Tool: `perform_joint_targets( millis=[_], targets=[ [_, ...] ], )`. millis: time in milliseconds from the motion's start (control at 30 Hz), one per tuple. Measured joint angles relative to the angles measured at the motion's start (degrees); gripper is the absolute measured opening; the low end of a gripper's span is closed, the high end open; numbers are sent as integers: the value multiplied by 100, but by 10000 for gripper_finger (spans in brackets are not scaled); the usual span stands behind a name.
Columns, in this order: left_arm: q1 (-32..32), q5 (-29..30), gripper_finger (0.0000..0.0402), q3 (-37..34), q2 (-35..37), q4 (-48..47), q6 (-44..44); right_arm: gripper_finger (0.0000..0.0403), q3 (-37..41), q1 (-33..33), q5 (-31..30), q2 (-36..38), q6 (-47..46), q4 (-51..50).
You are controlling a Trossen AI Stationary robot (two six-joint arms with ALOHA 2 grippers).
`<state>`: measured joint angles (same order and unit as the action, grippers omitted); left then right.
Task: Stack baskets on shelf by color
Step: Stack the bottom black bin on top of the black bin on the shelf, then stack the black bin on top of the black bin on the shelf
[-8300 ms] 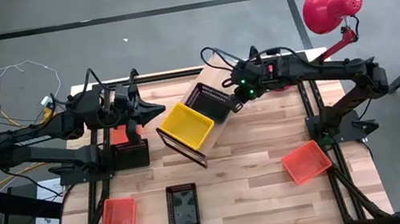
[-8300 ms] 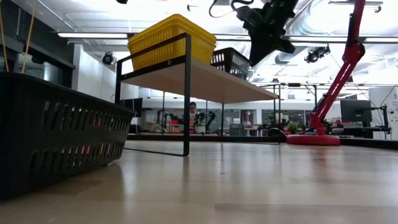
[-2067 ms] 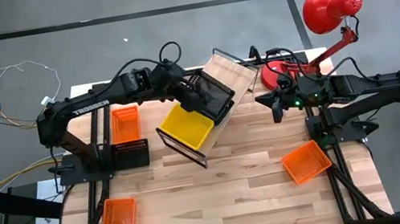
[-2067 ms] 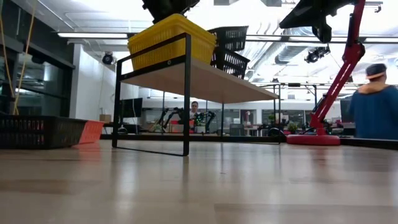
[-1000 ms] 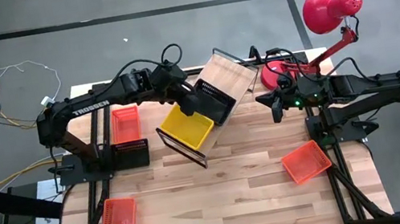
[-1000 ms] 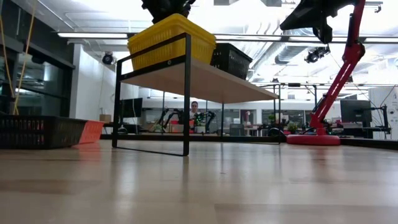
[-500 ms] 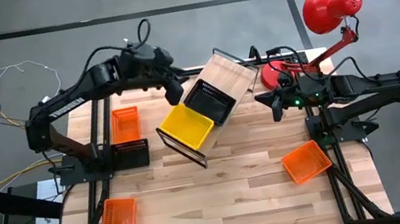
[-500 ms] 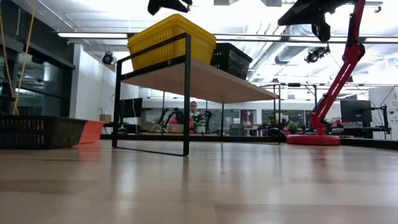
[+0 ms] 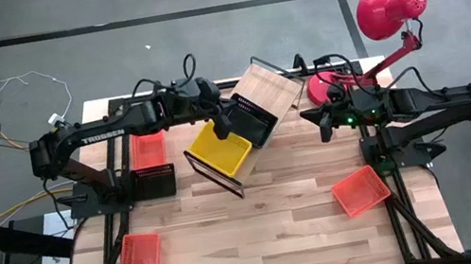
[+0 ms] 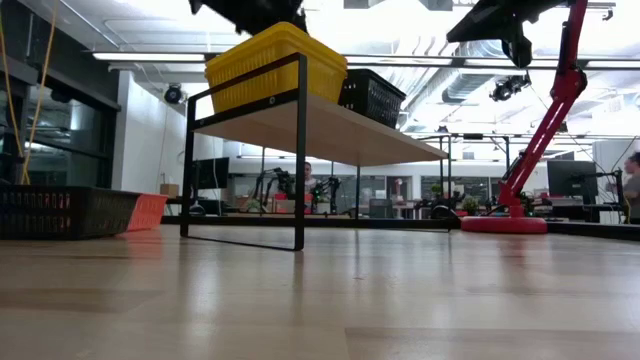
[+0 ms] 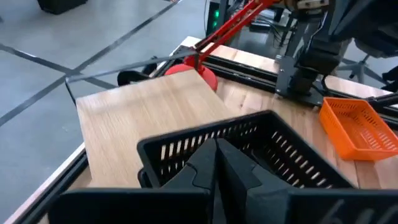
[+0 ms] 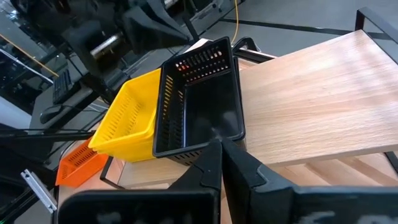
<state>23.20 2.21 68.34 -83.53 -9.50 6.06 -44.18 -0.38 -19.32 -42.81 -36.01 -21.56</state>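
Observation:
The shelf (image 9: pixel 275 90) stands slanted on the far middle of the table. On it a yellow basket (image 9: pixel 217 149) and a black basket (image 9: pixel 255 121) sit side by side on their bases. My left gripper (image 9: pixel 226 122) reaches in from the table's left. Its fingers are shut (image 11: pixel 217 152) over the black basket's (image 11: pixel 267 140) end wall next to the yellow basket. My right gripper (image 9: pixel 316 122) hangs shut (image 12: pixel 221 155) off the shelf's right end, with nothing in it. My left gripper's shut fingertips (image 11: pixel 211 155) stand at the rim of the black basket's end wall (image 11: pixel 180 146), coming slanting down from the table's left. I cannot tell whether they touch it.
Orange baskets lie at the far left (image 9: pixel 148 148), near left (image 9: pixel 140 259) and near right (image 9: pixel 360 190). A black basket (image 9: pixel 153 179) stands on the table by the left arm's base. A red lamp (image 9: pixel 388 10) with its round base (image 9: pixel 324 88) stands at the far right.
My left gripper drew up and back from the black basket toward the table's far left. It then came down again to that basket's end beside the yellow one. The baskets on the shelf have kept their places.

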Motion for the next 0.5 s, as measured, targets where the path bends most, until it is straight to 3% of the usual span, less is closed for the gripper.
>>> perform_joint_targets(
  millis=[300,500],
  targets=[
    [79,276,0,-606,-2,196,130,0,0,0,-27,1,1,0],
    [83,228,0,-570,102,178,203,0,0,1,-67,0,0,0]
  ],
)
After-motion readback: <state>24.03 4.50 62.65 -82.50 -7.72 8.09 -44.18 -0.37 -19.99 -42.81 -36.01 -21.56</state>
